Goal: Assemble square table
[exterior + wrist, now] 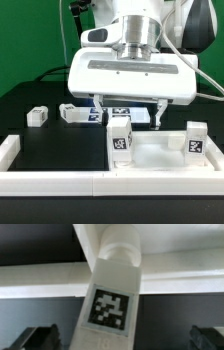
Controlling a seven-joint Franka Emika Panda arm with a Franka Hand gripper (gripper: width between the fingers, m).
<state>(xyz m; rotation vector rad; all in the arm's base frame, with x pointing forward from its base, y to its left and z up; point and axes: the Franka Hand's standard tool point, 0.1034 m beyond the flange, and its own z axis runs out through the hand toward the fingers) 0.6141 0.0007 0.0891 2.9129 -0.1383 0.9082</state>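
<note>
The jaws stand wide and hold nothing, low over the black desk (40,135). On the exterior view's clock face, the white plastic square slab with raised tray rim (160,155) lies at 5 o'clock from them. The first upright leg (121,140), short, white and tagged, stands at the slab's 9 o'clock corner. The second upright leg (195,141) stands at its 3 o'clock corner. The first loose leg (37,116) and the second loose leg (75,114) lie on the desk at 9 o'clock. In the wrist view an upright leg sits left of centre between the jaws, untouched. How firmly it is seated cannot be told.

Probable hazards:
- An off-centre closure tilts the leg and jams its joint.
- Turning force drags the slab if it is unbraced.
- A low jaw strikes the rim.
</note>
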